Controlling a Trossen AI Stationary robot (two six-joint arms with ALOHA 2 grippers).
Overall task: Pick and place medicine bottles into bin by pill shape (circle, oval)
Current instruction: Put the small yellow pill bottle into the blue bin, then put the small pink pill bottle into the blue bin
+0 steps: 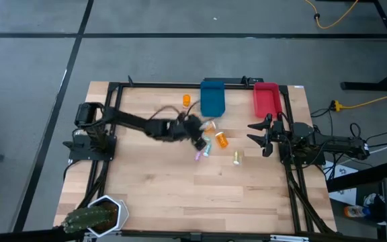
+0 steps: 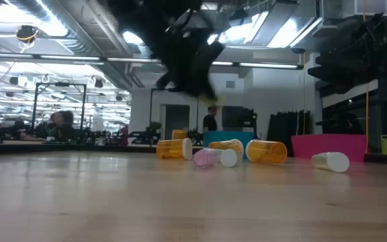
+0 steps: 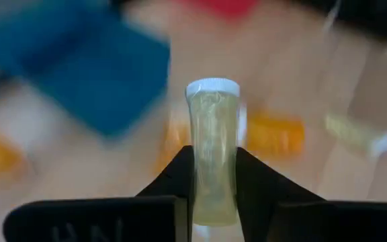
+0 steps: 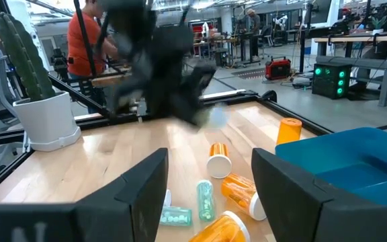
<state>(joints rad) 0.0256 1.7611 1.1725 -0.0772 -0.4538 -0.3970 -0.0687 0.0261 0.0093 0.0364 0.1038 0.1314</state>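
— Translucent pale-yellow plastic, ribbed white cap: that is the bottle [image 3: 212, 151] the left gripper [image 3: 213, 195] has pinched between its two dark wedge-shaped fingers [image 3: 177, 178]. Closed tight on the cylinder's lower half, cap pointing away from the wrist.

— Where, seen from above?

— High view puts the left gripper [image 1: 195, 132] over mid-table, just in front of the blue bin [image 1: 212, 97], arm smeared by motion. The held bottle cannot be made out there; only the left wrist view shows it clearly.

— Others?

— Scattered on the light wood table [image 1: 153, 181]: an upright orange bottle [image 1: 187, 100] beside the blue bin, an orange one lying flat [image 1: 222, 140], a teal one [image 1: 206, 146], a purplish one [image 1: 199, 155], a pale yellow one [image 1: 237, 157] apart toward the right. Low view shows them as lying cylinders, the pale yellow one [image 2: 330, 161] before the red bin [image 2: 338, 144].

— Right arm?

— Right gripper [image 1: 261, 134] waits at the table's right edge near the red bin [image 1: 265, 99], fingers [image 4: 294, 181] parted, nothing between them. Its wrist view shows a potted cactus [image 4: 29, 87] and a person in an orange shirt [image 4: 86, 37] behind.
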